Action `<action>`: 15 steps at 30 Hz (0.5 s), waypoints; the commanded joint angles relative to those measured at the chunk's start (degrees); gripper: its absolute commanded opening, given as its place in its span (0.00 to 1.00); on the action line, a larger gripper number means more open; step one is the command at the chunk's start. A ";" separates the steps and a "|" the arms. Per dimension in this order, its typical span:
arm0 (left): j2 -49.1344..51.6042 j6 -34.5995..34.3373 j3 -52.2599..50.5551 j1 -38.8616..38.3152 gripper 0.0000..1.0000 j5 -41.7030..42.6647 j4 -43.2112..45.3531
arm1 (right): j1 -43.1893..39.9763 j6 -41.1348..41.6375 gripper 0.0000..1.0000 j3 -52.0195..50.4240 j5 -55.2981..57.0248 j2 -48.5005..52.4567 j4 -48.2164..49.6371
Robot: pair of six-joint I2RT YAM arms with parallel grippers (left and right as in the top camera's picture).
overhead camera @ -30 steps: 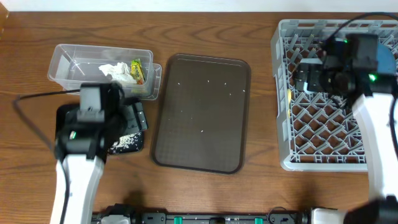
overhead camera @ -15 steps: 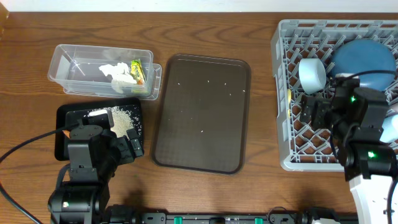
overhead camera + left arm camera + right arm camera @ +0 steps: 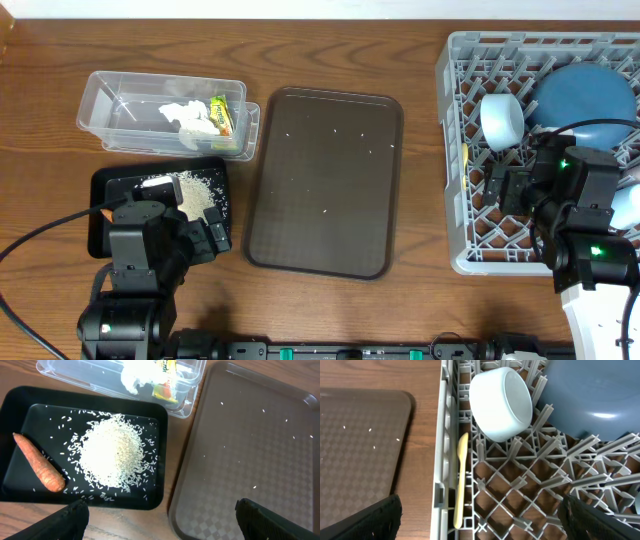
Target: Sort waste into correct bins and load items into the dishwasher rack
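Clear glossy plastic tub (image 3: 100, 92), matt textured brown tray (image 3: 325, 205), wood-grain table (image 3: 330, 55)

A rice pile (image 3: 112, 455) and carrot (image 3: 39, 462) lie in the black bin (image 3: 35, 420); bowl (image 3: 501, 402), plate (image 3: 595, 395) and spoon (image 3: 460, 480) in the rack (image 3: 447, 435).

You've got a wooden table (image 3: 330, 310) with four things flat on it: brown tray (image 3: 320, 240) dead centre, clear tub (image 3: 97, 105) at 10 o'clock just beside the tray, black bin (image 3: 98, 190) at 8 o'clock, grey rack (image 3: 443, 160) at 3 o'clock.
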 commanded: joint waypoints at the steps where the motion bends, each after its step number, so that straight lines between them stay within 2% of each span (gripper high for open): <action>1: -0.20 0.11 -0.48 0.20 0.96 -0.70 -0.20 | -0.57 -0.48 0.99 -0.46 0.37 0.20 -0.04; 15: -0.20 0.11 -0.48 0.20 0.96 -0.70 -0.20 | -0.55 -0.48 0.99 -0.57 0.39 -0.28 -0.04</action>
